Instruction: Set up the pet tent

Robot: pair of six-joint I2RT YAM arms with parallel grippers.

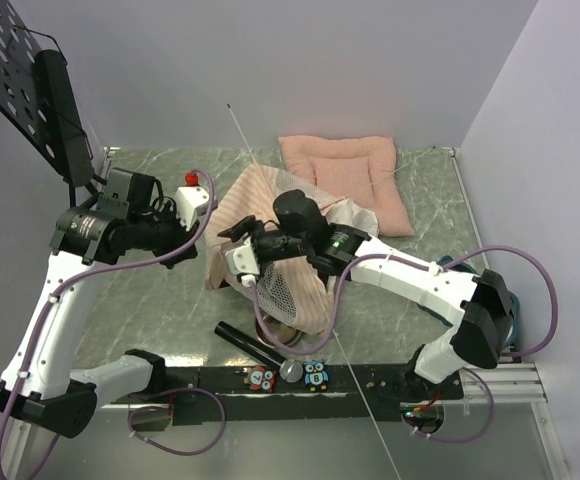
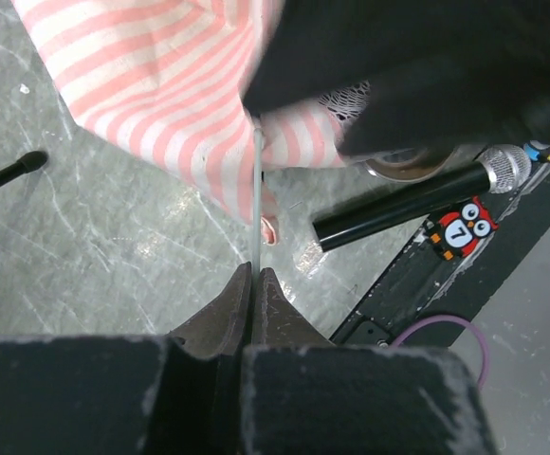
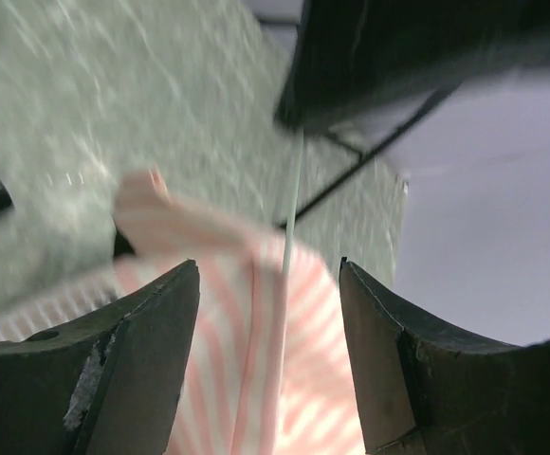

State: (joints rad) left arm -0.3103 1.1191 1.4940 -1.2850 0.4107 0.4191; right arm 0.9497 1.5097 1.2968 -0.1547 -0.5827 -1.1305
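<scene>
Lying in a crumpled heap at the middle of the table [image 1: 150, 300], the pet tent [image 1: 242, 205] shows pink-striped fabric on its left side and white mesh toward the near edge. The right arm is stretched across it. A pink quilted cushion [image 1: 350, 175] sits behind it to the right, touching its far edge. A long thin pole [image 1: 245, 140] slants in from above the tent's far side, is hidden by the tent and arm, and comes out past the near edge of the table.

The left end effector [image 2: 253, 277] is pressed fully together on a thin white rod [image 2: 257, 190] that runs straight ahead of it into the striped cloth. Whether this is the same long pole I cannot tell.

The right end effector [image 3: 268, 275] is spread wide and grips nothing. Striped fabric lies under the gap, and a slim pole [image 3: 290, 199] rises through it, touching neither finger, though that view is blurred.

A black cylinder [image 1: 248, 345] lies by the tent's front edge. Just beyond it, a red owl sticker [image 1: 260, 378] and a blue owl sticker [image 1: 315, 374] sit on a black strip [image 1: 200, 380].
</scene>
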